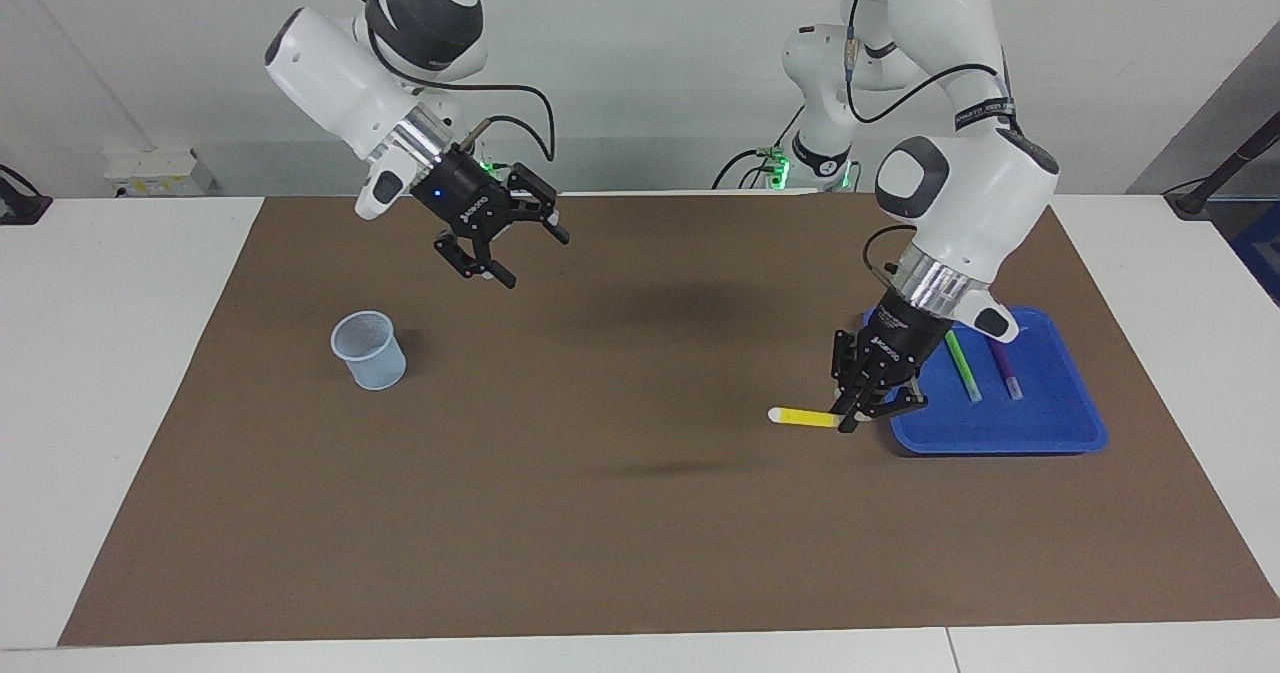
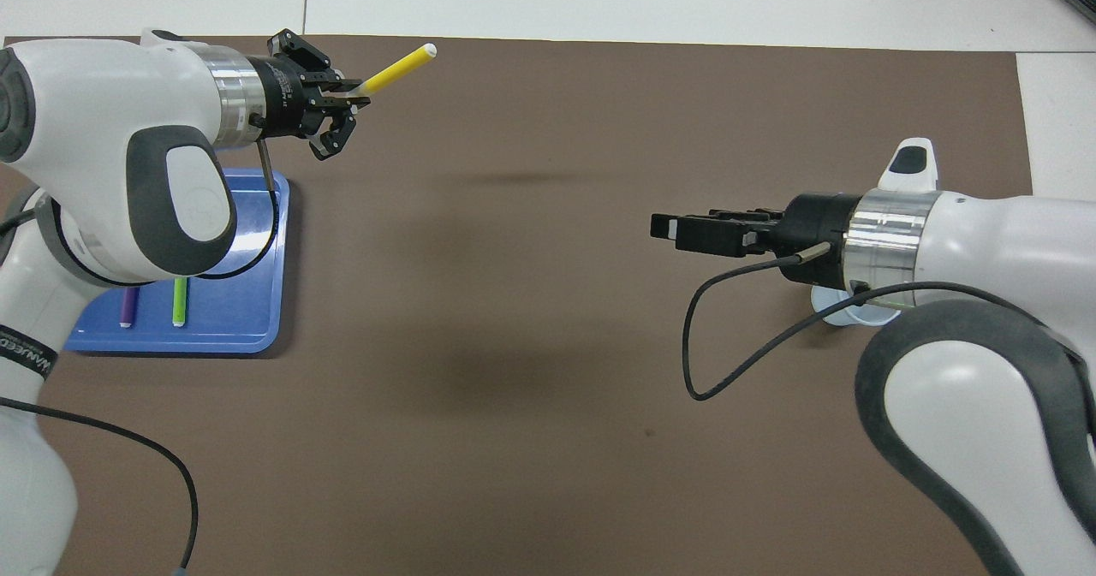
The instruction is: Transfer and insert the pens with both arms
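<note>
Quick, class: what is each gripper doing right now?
Left gripper: closed on the yellow pen, beside the blue tray.
Right gripper: open, holding nothing, raised above the mat.

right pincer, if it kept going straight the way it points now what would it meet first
Probably the bare mat: the right pincer, open and raised, points slantwise down at it. The way between looks free; depth is hard to judge.

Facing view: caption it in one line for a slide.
Left gripper lifts the yellow pen beside the blue tray; open right gripper moves above the mat.
</note>
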You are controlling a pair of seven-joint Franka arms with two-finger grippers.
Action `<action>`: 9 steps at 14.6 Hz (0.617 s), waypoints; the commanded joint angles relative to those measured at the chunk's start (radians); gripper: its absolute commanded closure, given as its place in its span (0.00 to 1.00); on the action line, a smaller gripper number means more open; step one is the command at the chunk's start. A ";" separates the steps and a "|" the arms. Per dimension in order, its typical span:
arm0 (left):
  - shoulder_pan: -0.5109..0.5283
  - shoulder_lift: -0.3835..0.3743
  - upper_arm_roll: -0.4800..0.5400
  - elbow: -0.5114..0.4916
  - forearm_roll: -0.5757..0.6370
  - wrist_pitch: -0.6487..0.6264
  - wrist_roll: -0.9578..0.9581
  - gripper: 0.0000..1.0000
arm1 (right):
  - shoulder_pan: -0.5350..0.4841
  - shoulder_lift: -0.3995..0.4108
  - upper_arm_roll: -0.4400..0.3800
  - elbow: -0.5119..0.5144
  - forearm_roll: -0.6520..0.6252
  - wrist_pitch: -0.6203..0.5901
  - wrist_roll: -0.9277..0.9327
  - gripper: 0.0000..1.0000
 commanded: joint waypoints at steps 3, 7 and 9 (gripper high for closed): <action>-0.065 -0.146 0.014 -0.216 -0.017 0.132 -0.106 1.00 | -0.001 0.092 -0.002 0.090 0.078 0.039 0.139 0.00; -0.117 -0.233 0.016 -0.336 -0.017 0.186 -0.131 1.00 | 0.051 0.109 0.004 0.096 0.081 0.139 0.290 0.00; -0.139 -0.279 0.016 -0.390 -0.017 0.209 -0.149 1.00 | 0.053 0.108 0.006 0.096 0.078 0.136 0.291 0.00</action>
